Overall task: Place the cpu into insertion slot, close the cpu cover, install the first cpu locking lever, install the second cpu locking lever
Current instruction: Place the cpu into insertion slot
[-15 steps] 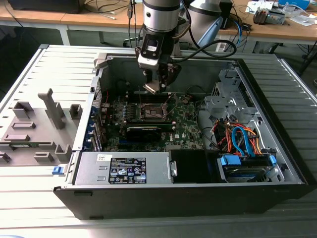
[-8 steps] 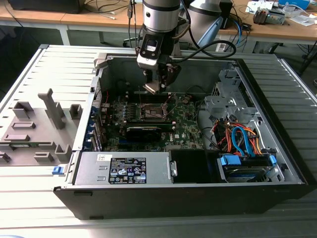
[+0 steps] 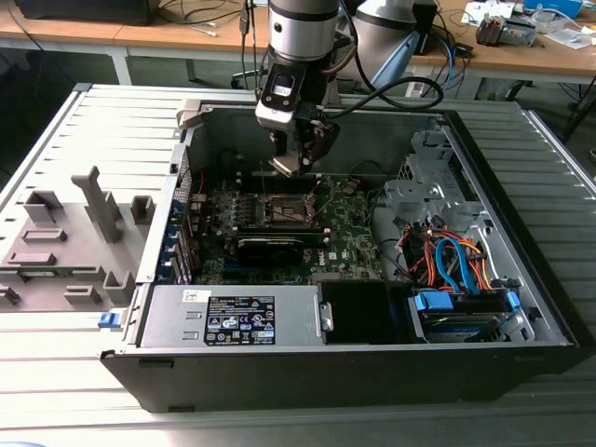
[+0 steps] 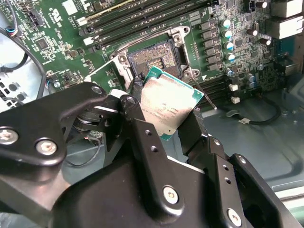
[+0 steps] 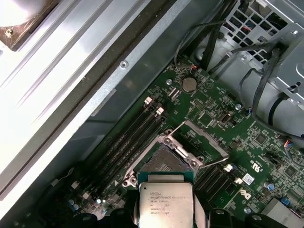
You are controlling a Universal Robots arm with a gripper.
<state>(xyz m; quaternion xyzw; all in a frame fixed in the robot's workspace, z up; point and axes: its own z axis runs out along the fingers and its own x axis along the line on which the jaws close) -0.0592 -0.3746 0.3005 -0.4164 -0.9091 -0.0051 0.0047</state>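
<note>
My gripper (image 4: 166, 103) is shut on the cpu (image 4: 167, 107), a flat square chip with a silvery face and green edge, pinched on two opposite sides by the black fingers (image 4: 192, 127). The cpu (image 5: 166, 204) hangs just above and to one side of the insertion slot (image 5: 164, 164), apart from it. The slot (image 4: 152, 59) lies bare, its dark centre showing inside a metal rim. The cpu cover (image 5: 202, 138) stands tilted up, open, at the slot's edge. A thin locking lever (image 5: 216, 161) sticks out beside it. In the exterior view my gripper (image 3: 291, 166) hovers over the slot (image 3: 289, 209).
The green motherboard (image 3: 345, 237) lies inside an open black computer case (image 3: 521, 307). Memory slots (image 5: 128, 137) run beside the socket. A black card (image 3: 279, 247) sits in front of it. Drive bays with orange and blue cables (image 3: 452, 261) fill the exterior view's right. A grey fixture (image 3: 65, 242) stands outside on the left.
</note>
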